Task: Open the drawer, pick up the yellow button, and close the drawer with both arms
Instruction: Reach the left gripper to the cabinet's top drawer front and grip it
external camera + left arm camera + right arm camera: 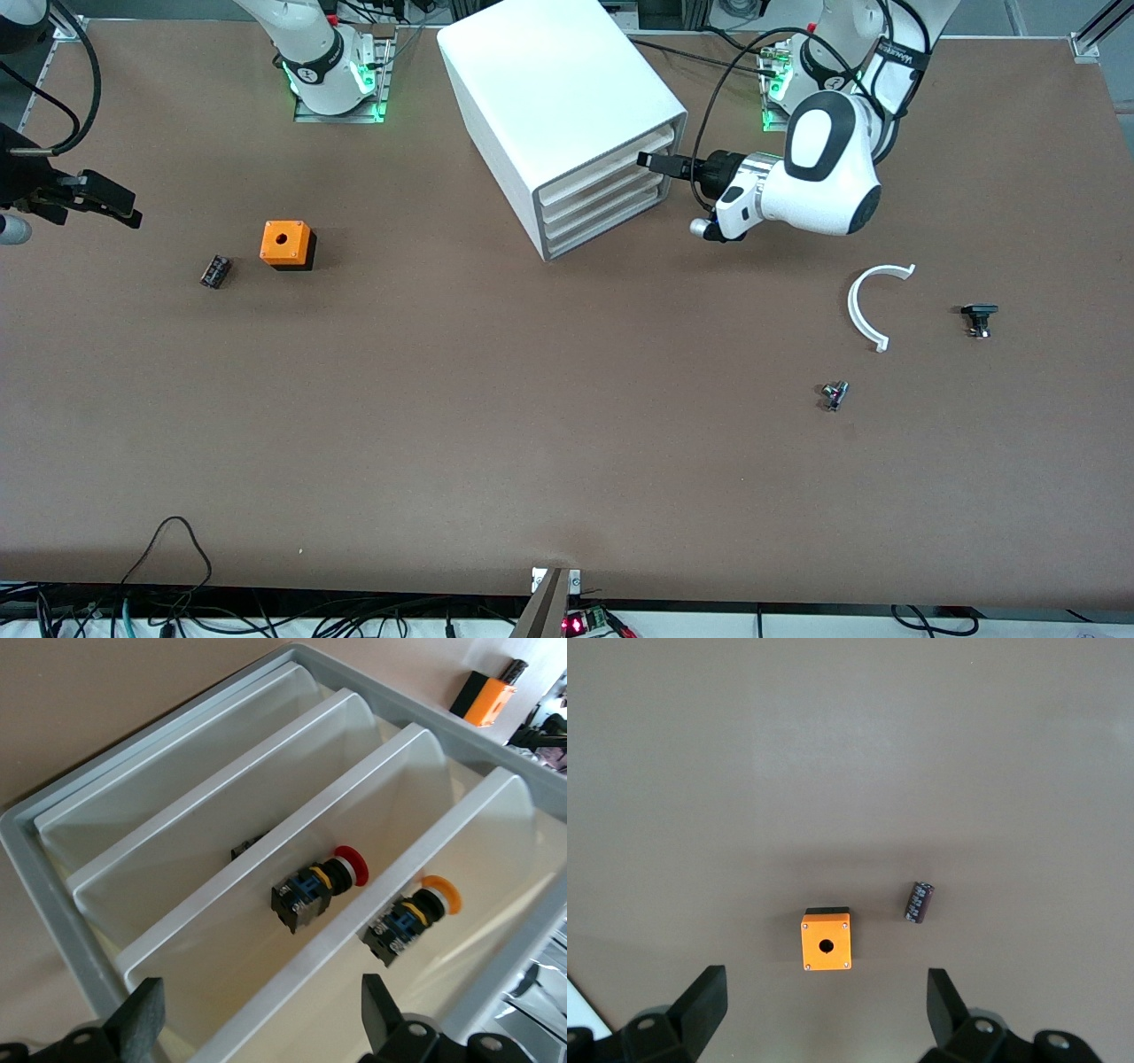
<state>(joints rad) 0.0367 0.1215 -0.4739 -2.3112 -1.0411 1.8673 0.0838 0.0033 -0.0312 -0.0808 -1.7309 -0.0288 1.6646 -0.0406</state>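
The white cabinet (pixel 549 89) stands near the arms' bases, its four drawers all pushed in. The uppermost drawer (pixel 609 159) also shows in the left wrist view (pixel 483 802). My left gripper (pixel 651 162) is open and level in front of that drawer's face, close to it; its fingers (pixel 146 1014) hold nothing. Through the pale drawer fronts I see an orange-capped button (pixel 440 893) in the uppermost drawer and a red-capped one (pixel 350 865) in the drawer below. My right gripper (pixel 111 204) is open and empty over the right arm's end of the table, as its wrist view (pixel 824 1014) shows.
An orange cube (pixel 287 244) with a round hole and a small black part (pixel 215 270) lie toward the right arm's end. A white curved piece (pixel 873 301), a black part (pixel 978 317) and a small dark part (pixel 834 394) lie toward the left arm's end.
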